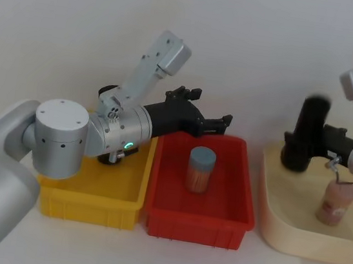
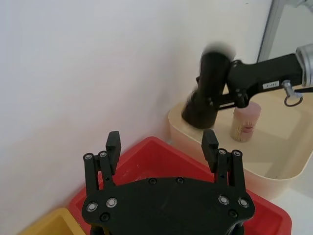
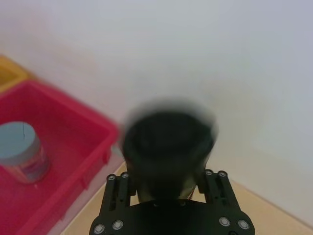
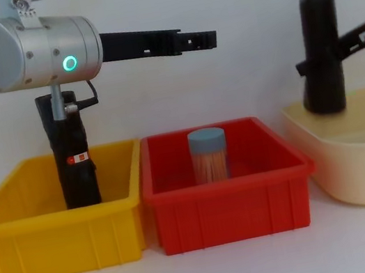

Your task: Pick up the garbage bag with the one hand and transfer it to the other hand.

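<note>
Garbage bag (image 1: 308, 133) is sitting upright, between right gripper (image 3: 166, 188) fingers that are opening; left gripper (image 2: 163, 147), at its 9 o'clock, is gaping wide.

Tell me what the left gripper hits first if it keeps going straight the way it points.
Probably the garbage bag, upright in the opening right gripper over the cream tray. The left gripper, open, points toward it above the red bin; depth is uncertain.

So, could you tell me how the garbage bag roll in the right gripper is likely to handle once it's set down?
The garbage bag is tall and narrow, so it would probably tip easily if stood upright in the cream tray. As a cylinder, it would likely roll once on its side. The right gripper is opening around it, so it may wobble as it is let go; it already looks motion-blurred.
</note>
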`<action>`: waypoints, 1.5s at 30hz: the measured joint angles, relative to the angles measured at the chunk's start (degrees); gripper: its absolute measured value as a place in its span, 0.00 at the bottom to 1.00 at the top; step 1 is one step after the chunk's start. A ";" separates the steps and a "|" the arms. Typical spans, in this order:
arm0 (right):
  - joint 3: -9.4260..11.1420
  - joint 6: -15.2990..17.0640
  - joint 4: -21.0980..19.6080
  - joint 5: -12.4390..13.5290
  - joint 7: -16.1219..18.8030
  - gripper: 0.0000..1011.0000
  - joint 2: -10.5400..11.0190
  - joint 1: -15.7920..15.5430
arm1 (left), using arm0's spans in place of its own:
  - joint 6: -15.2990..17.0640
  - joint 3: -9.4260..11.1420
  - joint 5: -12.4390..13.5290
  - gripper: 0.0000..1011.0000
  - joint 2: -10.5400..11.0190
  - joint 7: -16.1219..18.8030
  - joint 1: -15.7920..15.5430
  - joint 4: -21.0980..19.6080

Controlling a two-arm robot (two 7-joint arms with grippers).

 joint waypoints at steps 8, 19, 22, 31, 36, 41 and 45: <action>-2.09 1.23 3.54 -1.27 1.70 0.87 -0.44 1.72 | 0.00 0.00 0.00 0.99 -0.01 0.00 0.00 0.00; -3.28 2.00 5.60 -2.03 2.67 0.99 -0.72 2.70 | 0.00 0.00 0.00 0.99 -0.01 0.00 0.00 0.00; -3.38 2.13 5.79 -2.14 2.81 0.99 -0.74 2.78 | 0.00 0.00 0.00 0.99 -0.01 0.00 0.00 0.00; -2.29 2.69 2.18 -2.19 1.46 0.99 0.26 1.09 | 0.00 0.00 0.00 0.99 -0.01 0.00 0.00 0.00; -1.00 3.69 -1.70 -2.15 0.13 0.99 1.48 -0.81 | 0.00 0.00 0.00 0.99 -0.01 0.00 0.00 0.00; 0.47 5.38 -6.27 -1.78 -0.95 0.99 2.95 -3.04 | 0.00 0.00 0.00 0.99 -0.01 0.00 0.00 0.00; 1.50 6.90 -9.47 -1.31 -1.17 0.99 4.12 -4.75 | 0.00 0.00 0.00 0.99 -0.01 0.00 0.00 0.00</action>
